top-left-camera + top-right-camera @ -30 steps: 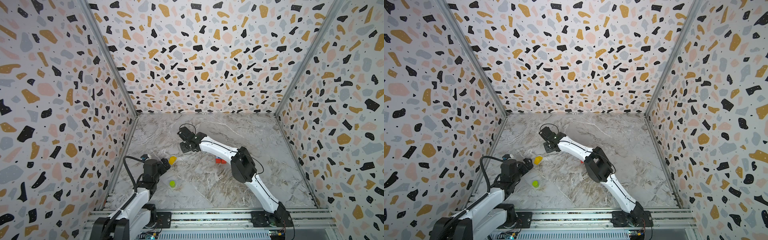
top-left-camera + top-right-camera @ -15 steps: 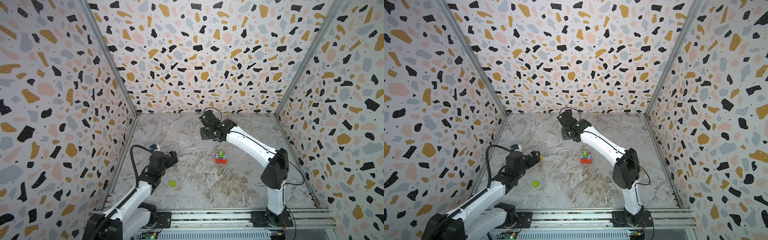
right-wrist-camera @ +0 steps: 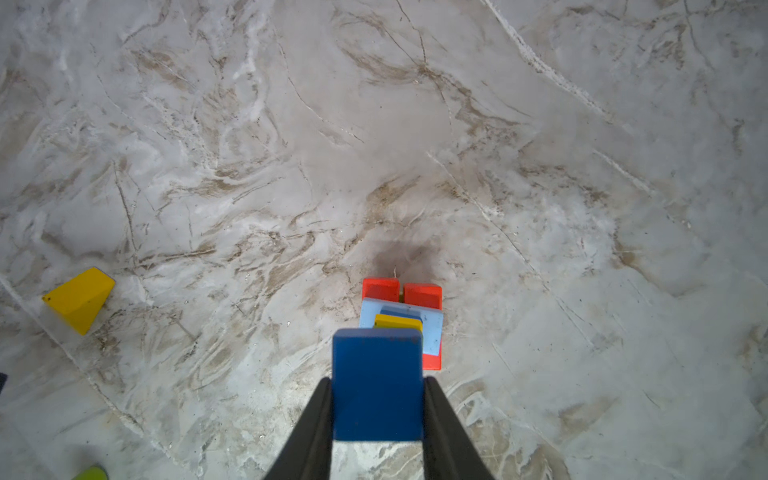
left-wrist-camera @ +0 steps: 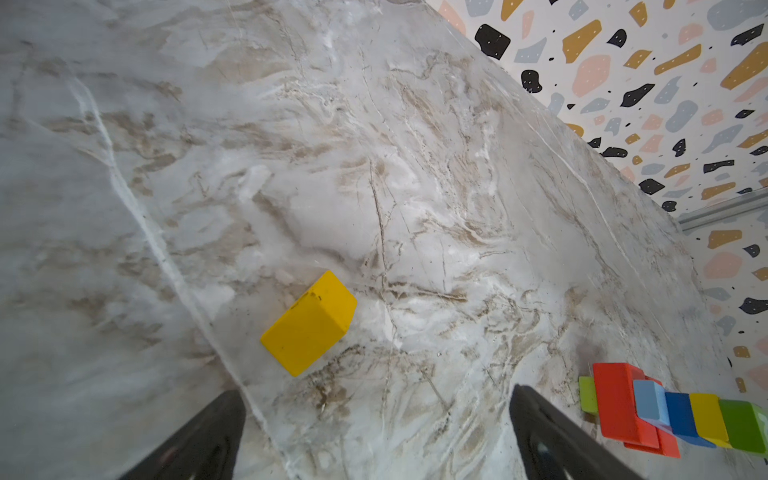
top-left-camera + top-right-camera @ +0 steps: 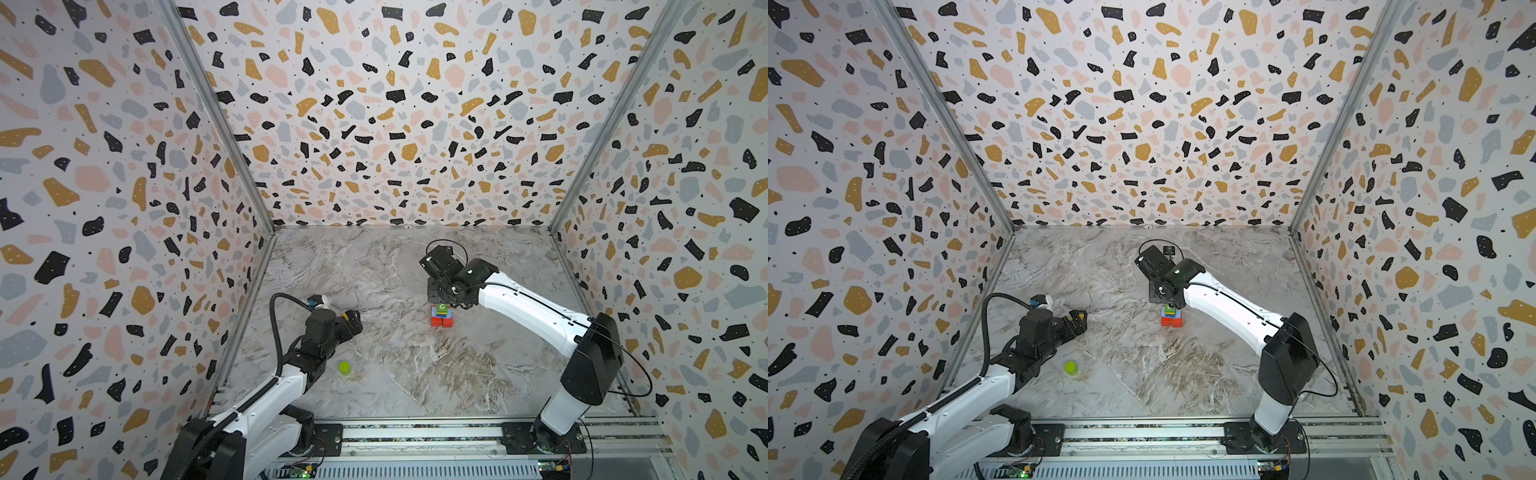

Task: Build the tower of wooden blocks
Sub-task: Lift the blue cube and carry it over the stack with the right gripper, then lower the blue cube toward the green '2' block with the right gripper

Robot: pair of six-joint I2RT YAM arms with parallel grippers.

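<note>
The right tool (image 3: 377, 380) pinches 1 blue block (image 3: 376, 399) between its jaws, over the wood block tower (image 5: 441, 316), which stands upright near the middle of the desk (image 5: 415, 374). The left tool (image 4: 376, 392) hangs spread wide just above 1 yellow block (image 4: 309, 324) lying loose on the desk. 1 lime cylinder (image 5: 344, 367) stands near the left arm (image 5: 266, 399), well apart from the tower.
</note>
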